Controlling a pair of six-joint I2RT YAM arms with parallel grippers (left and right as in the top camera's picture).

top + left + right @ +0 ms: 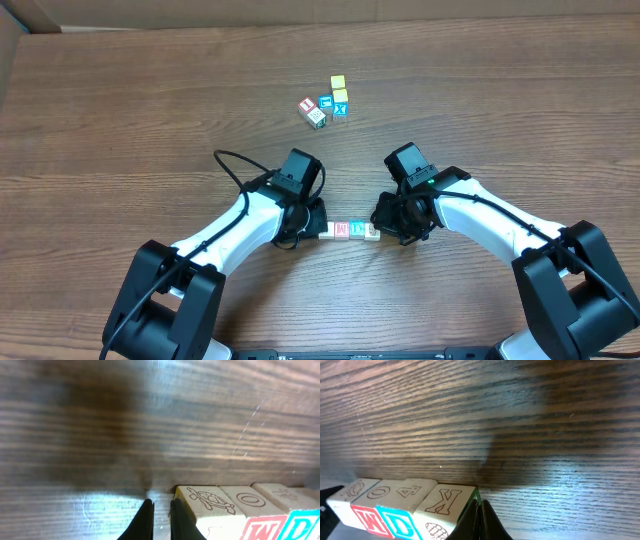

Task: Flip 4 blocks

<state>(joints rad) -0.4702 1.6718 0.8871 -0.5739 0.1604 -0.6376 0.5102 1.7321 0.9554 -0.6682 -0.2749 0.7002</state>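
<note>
Overhead, left gripper (316, 229) and right gripper (384, 229), both closed empty, touch opposite ends of the blocks (350, 230) row.

left claw (161, 515): closed, low; right claw (479, 517): closed, low; arms angled inward

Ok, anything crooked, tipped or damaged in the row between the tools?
Nothing stands out. The four blocks sit in one straight, tight row, with the left tool shut at one end and the right tool shut at the other. The spare blocks farther back form a loose cluster, none visibly damaged.
</note>
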